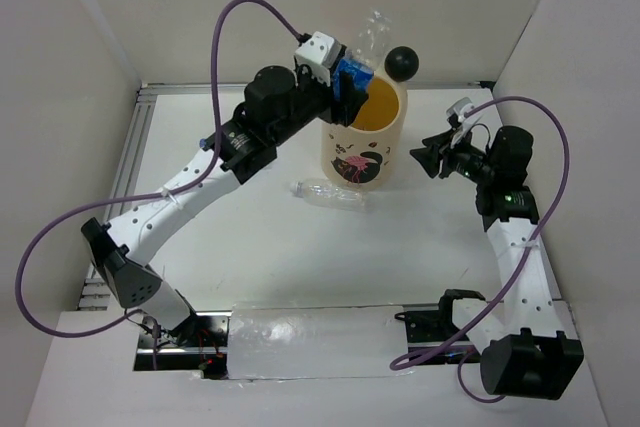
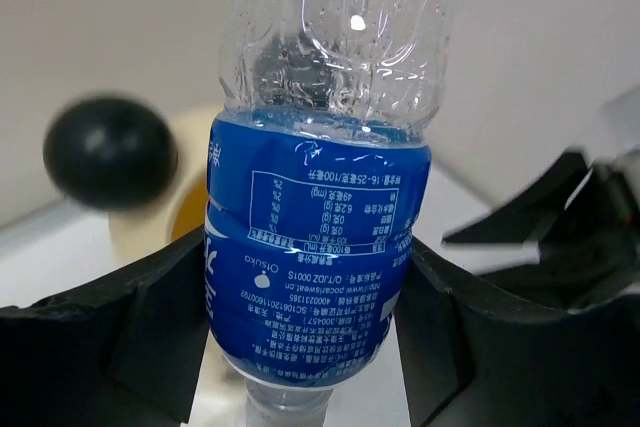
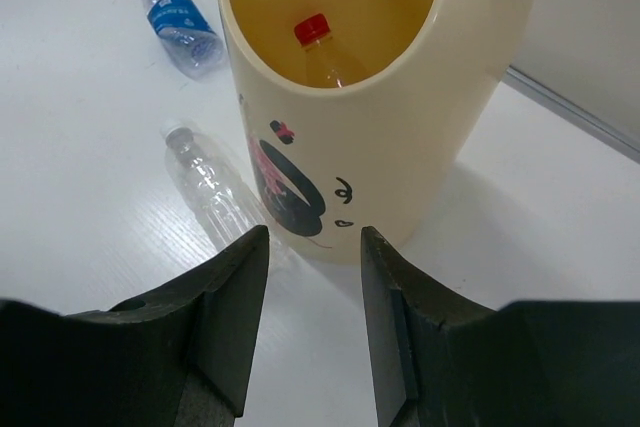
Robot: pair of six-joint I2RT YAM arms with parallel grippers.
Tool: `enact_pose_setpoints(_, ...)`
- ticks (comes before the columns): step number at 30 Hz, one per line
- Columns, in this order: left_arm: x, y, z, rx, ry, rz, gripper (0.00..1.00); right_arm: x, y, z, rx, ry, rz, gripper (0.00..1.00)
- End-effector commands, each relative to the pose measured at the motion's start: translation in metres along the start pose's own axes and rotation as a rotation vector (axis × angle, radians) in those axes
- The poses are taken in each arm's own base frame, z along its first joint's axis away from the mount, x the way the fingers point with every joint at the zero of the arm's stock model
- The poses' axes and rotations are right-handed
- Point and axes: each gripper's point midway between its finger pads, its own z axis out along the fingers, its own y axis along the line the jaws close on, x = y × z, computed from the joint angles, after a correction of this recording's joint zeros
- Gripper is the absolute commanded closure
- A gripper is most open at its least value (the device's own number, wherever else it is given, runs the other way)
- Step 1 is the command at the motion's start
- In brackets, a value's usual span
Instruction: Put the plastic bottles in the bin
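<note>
White surface [image 1: 400, 247], walled in white, carries the cream bin [image 1: 365, 152] near its centre. Above the bin's 11 o'clock rim hangs the left tool [image 1: 350, 82], clamped on a blue-labelled bottle [image 1: 370, 35]; the drop is in hand, and the next move likely calls for centring over the mouth before releasing. At 3 o'clock the right tool [image 1: 425, 157] stands apart, empty. At 7 o'clock lies a clear bottle [image 1: 330, 194].

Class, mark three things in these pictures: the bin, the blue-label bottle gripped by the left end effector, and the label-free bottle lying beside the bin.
bin [image 1: 392, 147]: top view, cream side wall.
gripped blue-label bottle [image 2: 315, 237]: left wrist view, middle of its blue label.
label-free bottle [image 1: 328, 194]: top view, clear body.
</note>
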Motion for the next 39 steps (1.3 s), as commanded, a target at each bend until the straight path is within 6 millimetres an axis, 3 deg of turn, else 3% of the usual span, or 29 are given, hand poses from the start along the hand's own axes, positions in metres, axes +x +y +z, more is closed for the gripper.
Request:
enact_pose_setpoints(1, -0.06, -0.005, 0.017, -0.016, -0.311, 0.045, 0.91, -0.002, 0.003, -0.004, 0.004, -0.018, -0.012, 0.51)
enact_pose_setpoints(3, -0.05, -0.007, 0.028, -0.02, -0.333, 0.052, 0.9, 0.0, 0.005, -0.006, 0.004, -0.018, -0.012, 0.51)
enact_pose_setpoints(5, -0.028, 0.004, 0.047, -0.071, -0.325, 0.065, 0.9, 0.004, 0.004, -0.005, 0.011, -0.009, -0.005, 0.51)
enact_pose_setpoints(7, -0.035, 0.006, 0.052, -0.098, -0.393, 0.055, 0.9, 0.01, 0.005, -0.005, 0.008, 0.003, 0.008, 0.51)
enact_pose_setpoints(8, -0.024, 0.009, 0.06, -0.11, -0.389, 0.054, 0.89, 0.008, 0.004, -0.007, 0.019, -0.001, 0.002, 0.51)
enact_pose_setpoints(14, -0.023, 0.006, 0.08, -0.122, -0.445, 0.057, 0.88, 0.021, 0.003, -0.007, 0.031, 0.031, 0.008, 0.51)
enact_pose_setpoints(15, -0.032, 0.005, 0.078, -0.12, -0.468, 0.053, 0.88, 0.021, 0.003, -0.007, 0.031, 0.031, 0.009, 0.51)
enact_pose_setpoints(18, -0.018, 0.008, 0.085, -0.133, -0.454, 0.065, 0.82, 0.029, 0.004, -0.006, 0.028, 0.045, 0.023, 0.51)
enact_pose_setpoints(20, -0.012, 0.013, 0.085, -0.153, -0.452, 0.062, 0.68, 0.029, 0.004, -0.006, 0.028, 0.045, 0.023, 0.51)
enact_pose_setpoints(25, 0.016, 0.02, 0.093, -0.178, -0.412, 0.063, 0.44, 0.037, 0.001, -0.007, 0.042, 0.062, 0.029, 0.5)
enact_pose_setpoints(28, 0.032, 0.021, 0.101, -0.18, -0.377, 0.061, 0.4, 0.043, 0.003, -0.008, 0.038, 0.076, 0.034, 0.5)
enact_pose_setpoints(34, 0.04, 0.022, 0.105, -0.178, -0.359, 0.046, 0.24, 0.047, 0.002, -0.01, 0.044, 0.084, 0.034, 0.5)
enact_pose_setpoints(35, 0.04, 0.022, 0.105, -0.178, -0.359, 0.046, 0.17, 0.047, 0.002, -0.01, 0.045, 0.084, 0.034, 0.5)
enact_pose_setpoints(37, 0.047, 0.023, 0.106, -0.18, -0.34, 0.05, 0.16, 0.05, 0.005, -0.012, 0.043, 0.09, 0.041, 0.5)
enact_pose_setpoints(38, 0.047, 0.023, 0.106, -0.18, -0.34, 0.05, 0.01, 0.05, 0.005, -0.012, 0.043, 0.09, 0.041, 0.5)
enact_pose_setpoints(39, 0.047, 0.024, 0.105, -0.189, -0.34, 0.048, 0.01, 0.05, 0.005, -0.012, 0.043, 0.09, 0.041, 0.5)
